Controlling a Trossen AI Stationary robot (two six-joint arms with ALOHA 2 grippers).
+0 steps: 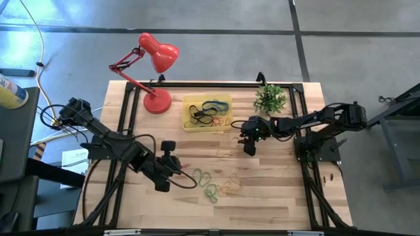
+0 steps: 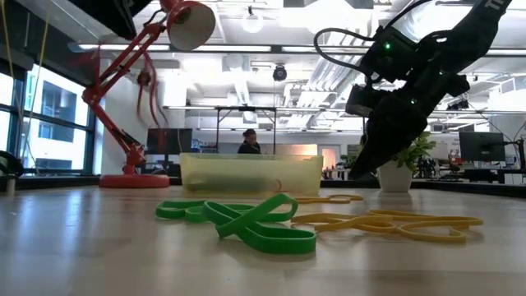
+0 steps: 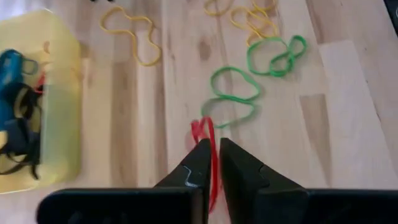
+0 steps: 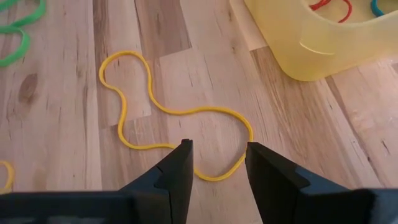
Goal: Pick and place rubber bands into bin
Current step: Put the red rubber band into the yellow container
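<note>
Partly done | bin (image 1: pixel 207 112): several bands inside | left pincer (image 3: pixel 214 163) clamps red band (image 3: pixel 210 137) | right pincer (image 4: pixel 217 163) open over yellow band (image 4: pixel 180 115) near bin | green bands (image 1: pixel 205 181) remain.

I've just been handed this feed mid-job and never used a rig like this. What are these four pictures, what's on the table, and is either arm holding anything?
Two dark robot arms work at a wooden table. One picture looks straight down from above, one looks level across the tabletop, and each arm has a camera on its wrist looking past its own fingers.

On the table stand a red desk lamp, a small potted plant and the yellow bin, which already holds several rubber bands. More green and yellow bands lie loose near the front.

The left gripper is closed on a red rubber band, which runs between its fingers. The right gripper is open, its fingers either side of a yellow rubber band lying flat beside the bin; it holds nothing yet.
</note>
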